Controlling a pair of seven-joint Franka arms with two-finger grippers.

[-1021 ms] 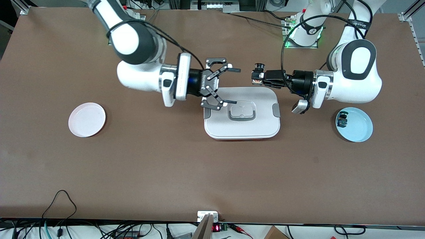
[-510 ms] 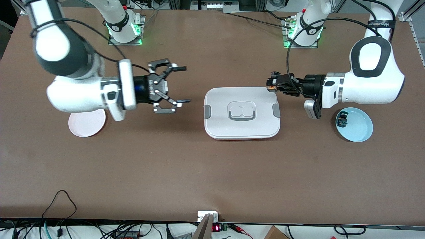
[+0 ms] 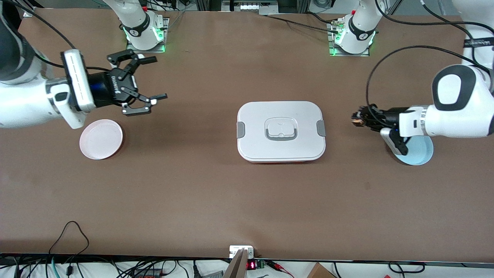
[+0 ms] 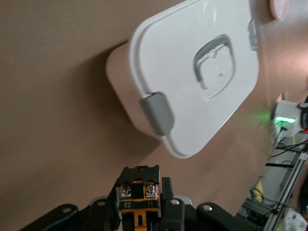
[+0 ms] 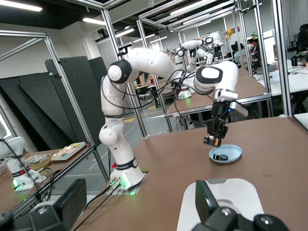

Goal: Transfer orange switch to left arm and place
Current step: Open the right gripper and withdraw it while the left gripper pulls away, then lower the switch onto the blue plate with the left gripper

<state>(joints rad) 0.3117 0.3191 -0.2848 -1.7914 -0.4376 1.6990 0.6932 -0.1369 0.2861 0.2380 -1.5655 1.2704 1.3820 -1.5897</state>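
The white lidded box (image 3: 281, 131) lies in the middle of the table. My left gripper (image 3: 357, 117) is shut on the orange switch (image 3: 354, 120) and holds it in the air over the table between the box and the light blue plate (image 3: 420, 151). In the left wrist view the switch (image 4: 138, 191) sits between the fingers with its two metal screws showing, and the box (image 4: 192, 72) lies ahead. My right gripper (image 3: 159, 77) is open and empty in the air, above the table beside the pink plate (image 3: 101, 139).
The left wrist covers part of the blue plate. In the right wrist view a small dark component (image 5: 221, 157) lies in the blue plate (image 5: 226, 154) under the left gripper (image 5: 212, 140). Bare table lies between each plate and the box. Both arm bases stand along the table edge farthest from the front camera.
Both grippers have drawn apart from above the box. The left gripper carried the switch toward the blue plate. The right gripper, still open, went toward the pink plate.
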